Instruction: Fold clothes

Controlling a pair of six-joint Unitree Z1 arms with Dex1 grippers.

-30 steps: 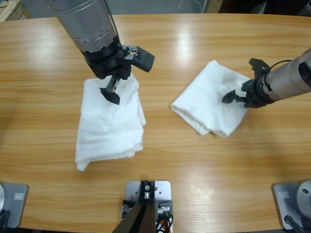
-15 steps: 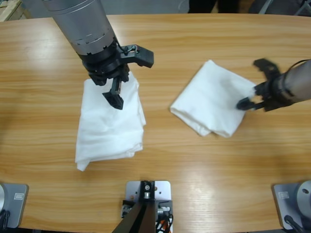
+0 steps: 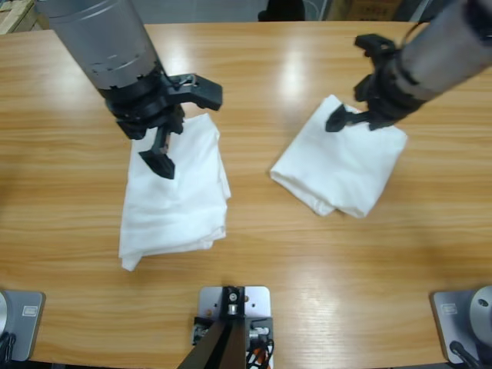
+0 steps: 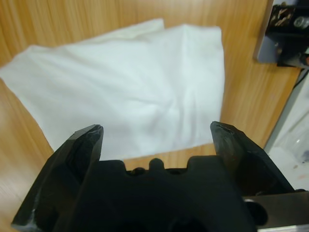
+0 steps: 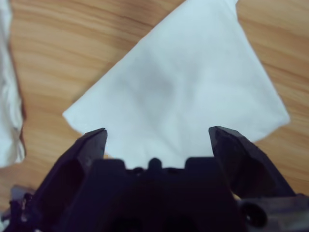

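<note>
- Surface: a long wooden table [image 3: 254, 254] with light glare patches along its far half; dark floor shows beyond the far edge.
- Item 1: a folded white T-shirt [image 3: 177, 192] lies flat on the table's left half as the high view shows it, a rough rectangle with soft creases and layered edges at its near corner.
- Item 2: a second folded white T-shirt [image 3: 342, 165] lies on the right half, turned diagonally, well apart from the first, with bare wood between them.
- Writing: no lettering, label or brand can be read on either shirt in any view.
- Left gripper [image 3: 182, 115]: hangs over the far end of the left-hand shirt. Jaws spread wide, nothing between them. The left wrist view looks down on that shirt [image 4: 130, 92] past both tips, with cloth and wood visible in the gap.
- Right gripper [image 3: 355, 81]: sits above the far corner of the diagonal shirt. Jaws wide apart, holding nothing. The right wrist view shows that shirt [image 5: 183, 92] lying flat beyond the tips, and an edge of the other shirt [image 5: 8, 96] at the frame's left side.
</note>
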